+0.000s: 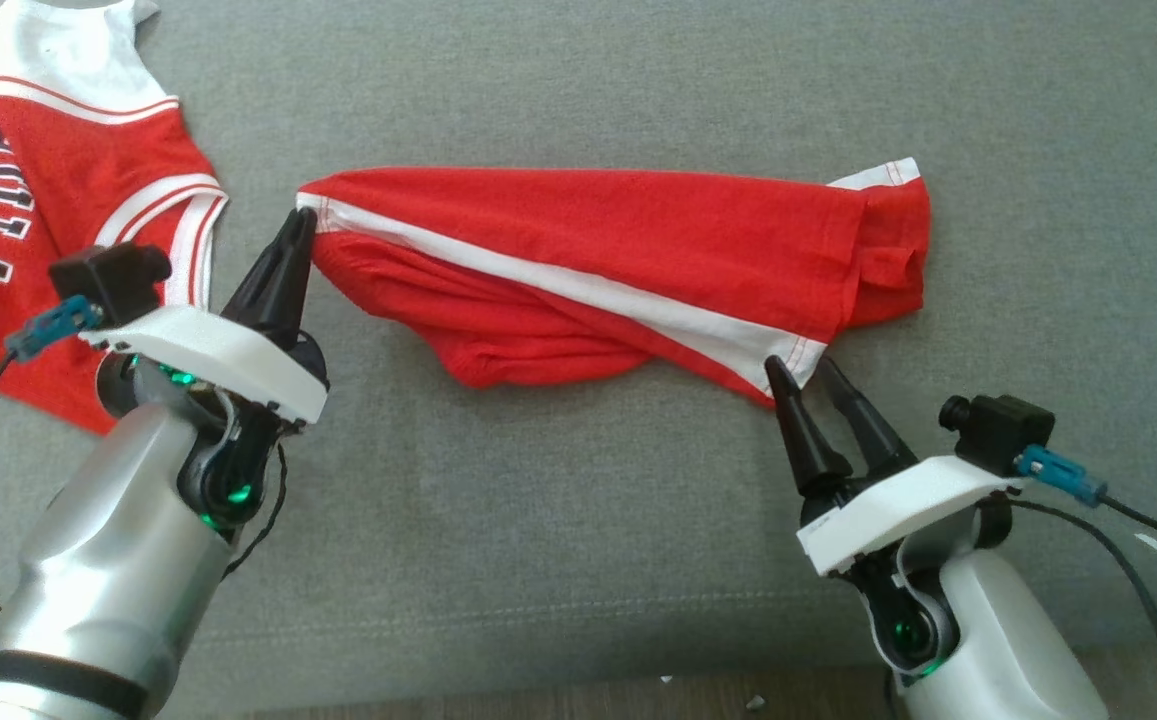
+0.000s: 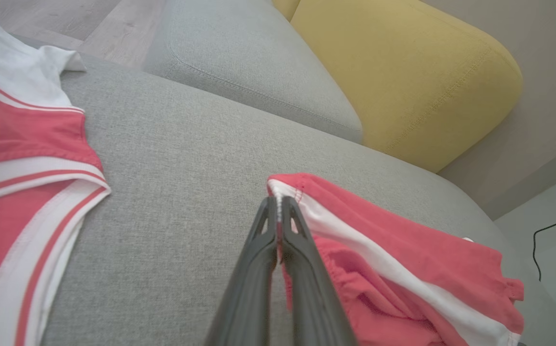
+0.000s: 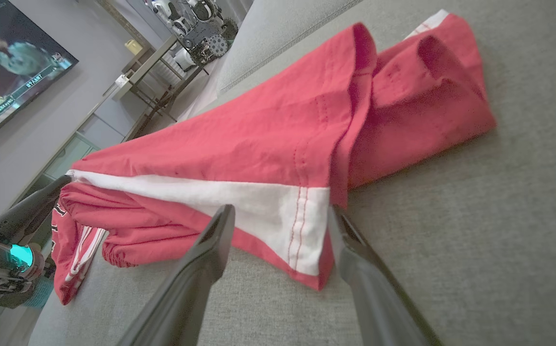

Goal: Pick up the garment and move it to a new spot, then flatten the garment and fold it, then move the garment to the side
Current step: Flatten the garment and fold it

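Observation:
A red garment (image 1: pixel 618 230) with a white side stripe lies stretched across the grey cushion between my two grippers. My left gripper (image 1: pixel 303 215) is shut on its left corner; in the left wrist view the white trim is pinched between the fingers (image 2: pixel 278 211) and the rest of the garment (image 2: pixel 402 250) trails off to the right. My right gripper (image 1: pixel 803 370) stands open at the near right corner. In the right wrist view the white hem of the garment (image 3: pixel 268 139) lies between the spread fingers of the right gripper (image 3: pixel 280 211), resting on the cushion.
A red jersey (image 1: pixel 68 170) with white trim and dark lettering lies flat at the far left, close to my left arm. The grey seat cushion (image 1: pixel 578 560) ends near the bottom edge. A yellow cushion (image 2: pixel 402 72) and a grey one (image 2: pixel 239 57) lie beyond.

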You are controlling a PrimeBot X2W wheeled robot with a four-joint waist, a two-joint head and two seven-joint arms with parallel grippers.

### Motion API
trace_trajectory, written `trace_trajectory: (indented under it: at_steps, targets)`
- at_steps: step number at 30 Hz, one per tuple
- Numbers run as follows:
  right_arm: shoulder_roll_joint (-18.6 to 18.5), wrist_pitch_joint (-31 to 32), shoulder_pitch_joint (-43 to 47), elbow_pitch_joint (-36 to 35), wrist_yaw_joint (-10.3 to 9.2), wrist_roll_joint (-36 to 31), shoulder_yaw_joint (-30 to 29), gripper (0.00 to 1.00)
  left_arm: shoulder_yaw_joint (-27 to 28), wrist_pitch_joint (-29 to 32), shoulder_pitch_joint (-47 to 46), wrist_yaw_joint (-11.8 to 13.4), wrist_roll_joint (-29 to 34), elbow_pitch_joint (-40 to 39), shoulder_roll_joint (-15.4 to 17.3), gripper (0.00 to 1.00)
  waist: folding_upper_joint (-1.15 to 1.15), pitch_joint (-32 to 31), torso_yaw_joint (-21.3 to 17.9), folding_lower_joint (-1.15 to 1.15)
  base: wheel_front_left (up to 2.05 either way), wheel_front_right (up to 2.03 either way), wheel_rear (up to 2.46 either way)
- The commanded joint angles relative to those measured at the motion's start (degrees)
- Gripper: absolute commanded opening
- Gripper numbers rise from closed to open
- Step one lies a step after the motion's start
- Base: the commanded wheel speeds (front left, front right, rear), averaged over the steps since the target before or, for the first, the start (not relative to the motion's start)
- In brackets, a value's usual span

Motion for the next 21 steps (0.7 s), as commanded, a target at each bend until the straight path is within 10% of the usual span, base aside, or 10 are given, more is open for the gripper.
trace_trajectory:
  at_steps: [1, 5, 8, 21]
  targets:
    - [-0.24, -0.7, -1.27, -1.08, 0.36, 0.64, 1.72, 1.0, 2.31, -0.73, -2.79, -0.22, 0.59, -1.07, 1.65, 0.0, 0.0, -0.1, 0.13, 0.0, 0.0, 0.0, 0.0]
    - [-0.31, -1.77, -2.66, 1.26, 0.36, 2.82, 3.12, 0.71, 2.25, -0.75, -2.76, -0.31, 0.76, -0.83, 1.66, 0.0, 0.0, -0.28, 0.48, 0.0, 0.0, 0.0, 0.0]
    - [-0.35, -2.87, -4.06, 2.71, 0.36, 4.4, 4.28, 0.0, 2.27, -0.76, -2.82, -0.34, 0.79, -0.74, 1.84, 0.0, 0.0, -0.25, 0.54, 0.0, 0.0, 0.0, 0.0]
    - [-5.74, -8.16, -10.63, -3.47, 0.36, 9.77, 1.19, 0.0, 2.84, 0.35, -5.23, -0.39, -1.0, -5.85, 2.92, 0.0, 0.0, -2.08, -1.04, 0.0, 0.0, 0.0, 0.0]
